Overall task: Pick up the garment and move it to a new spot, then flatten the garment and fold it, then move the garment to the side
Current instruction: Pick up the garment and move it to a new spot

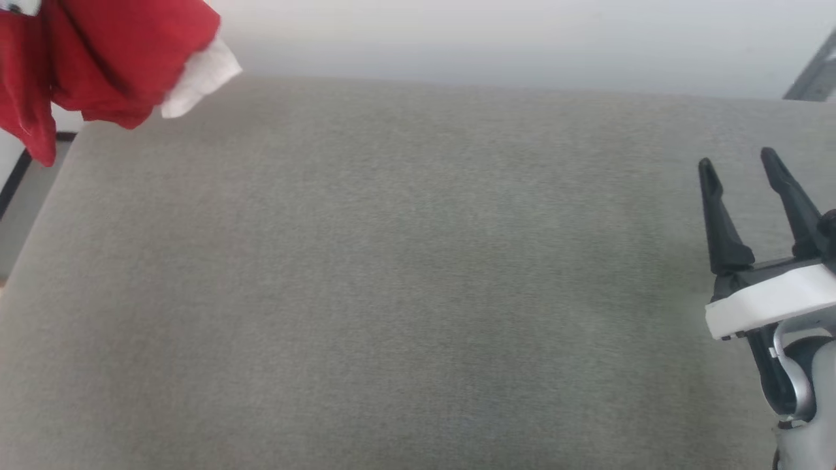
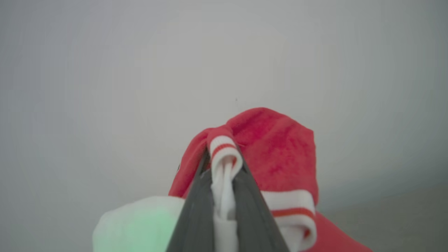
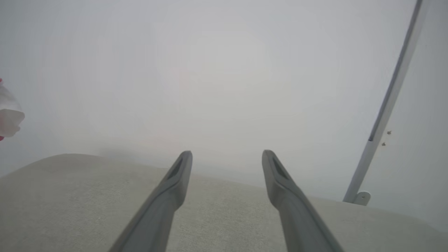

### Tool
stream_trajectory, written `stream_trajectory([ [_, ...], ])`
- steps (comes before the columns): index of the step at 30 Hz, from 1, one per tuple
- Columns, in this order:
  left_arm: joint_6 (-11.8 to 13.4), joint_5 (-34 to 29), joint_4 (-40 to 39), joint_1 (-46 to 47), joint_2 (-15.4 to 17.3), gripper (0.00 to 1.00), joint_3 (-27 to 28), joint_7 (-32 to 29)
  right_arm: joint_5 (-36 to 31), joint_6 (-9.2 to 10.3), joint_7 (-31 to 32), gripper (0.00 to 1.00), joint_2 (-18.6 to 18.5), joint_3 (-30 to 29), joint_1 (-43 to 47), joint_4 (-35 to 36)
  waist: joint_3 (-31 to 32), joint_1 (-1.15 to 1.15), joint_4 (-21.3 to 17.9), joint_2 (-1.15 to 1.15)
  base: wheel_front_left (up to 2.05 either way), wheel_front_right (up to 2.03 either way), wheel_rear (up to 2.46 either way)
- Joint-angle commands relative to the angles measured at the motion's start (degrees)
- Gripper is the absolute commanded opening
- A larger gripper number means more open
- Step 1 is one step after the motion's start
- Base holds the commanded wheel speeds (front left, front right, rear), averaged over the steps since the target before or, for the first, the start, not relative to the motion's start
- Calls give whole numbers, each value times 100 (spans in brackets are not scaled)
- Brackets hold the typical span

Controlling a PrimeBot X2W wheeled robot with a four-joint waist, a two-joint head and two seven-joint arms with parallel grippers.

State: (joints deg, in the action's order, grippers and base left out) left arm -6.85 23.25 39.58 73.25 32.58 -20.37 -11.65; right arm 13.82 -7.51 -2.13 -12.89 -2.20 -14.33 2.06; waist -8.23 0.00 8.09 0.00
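Head view: the garment (image 1: 111, 59) is seen bunched and lifted at the far left corner of the grey padded surface (image 1: 392, 294), with a white sleeve hanging at its right side. Contact with the surface cannot be confirmed. In the left wrist view, the left gripper (image 2: 224, 162) is clenched on a fold of the red-and-white striped trim, and red cloth is draped beyond the fingers. The right gripper (image 1: 737, 160) is held spread and empty above the right edge, well apart from the garment. The first step, carriage to a new spot, is judged to be in hand. The next move is judged to call for the garment to be brought over the bare middle, lowered until supported, and only then released.
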Motion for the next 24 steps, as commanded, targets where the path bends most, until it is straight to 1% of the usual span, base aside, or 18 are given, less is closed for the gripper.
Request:
stream_trajectory([
  [1,55,35,-271,-171,38,0,-14,-128,-52,4,-45,100,18,-44,49,14,76,0,-155,0,0,0,0],
  [5,240,177,-1325,-611,132,0,4,-646,-78,4,-77,100,60,-159,98,0,124,0,-465,0,0,0,0],
  [9,468,303,-2385,-1029,158,0,-40,-1168,-97,4,-101,100,89,-312,127,-23,136,0,-810,0,0,0,0],
  [12,597,325,-3023,-1269,220,0,-101,-1541,-113,4,-154,100,116,-402,152,-54,120,0,-1080,0,0,0,0],
  [13,645,345,-3222,-1322,196,0,-127,-1647,-121,4,-167,100,127,-438,167,-67,110,0,-1168,0,0,0,0],
  [18,778,316,-3914,-1481,84,0,-346,-2056,-124,4,-248,100,205,-481,191,-192,54,0,-1600,0,0,0,0],
  [24,856,332,-4296,-1584,-189,0,-652,-2305,-121,4,-361,100,290,-488,210,-384,3,0,-1962,0,0,0,0],
])
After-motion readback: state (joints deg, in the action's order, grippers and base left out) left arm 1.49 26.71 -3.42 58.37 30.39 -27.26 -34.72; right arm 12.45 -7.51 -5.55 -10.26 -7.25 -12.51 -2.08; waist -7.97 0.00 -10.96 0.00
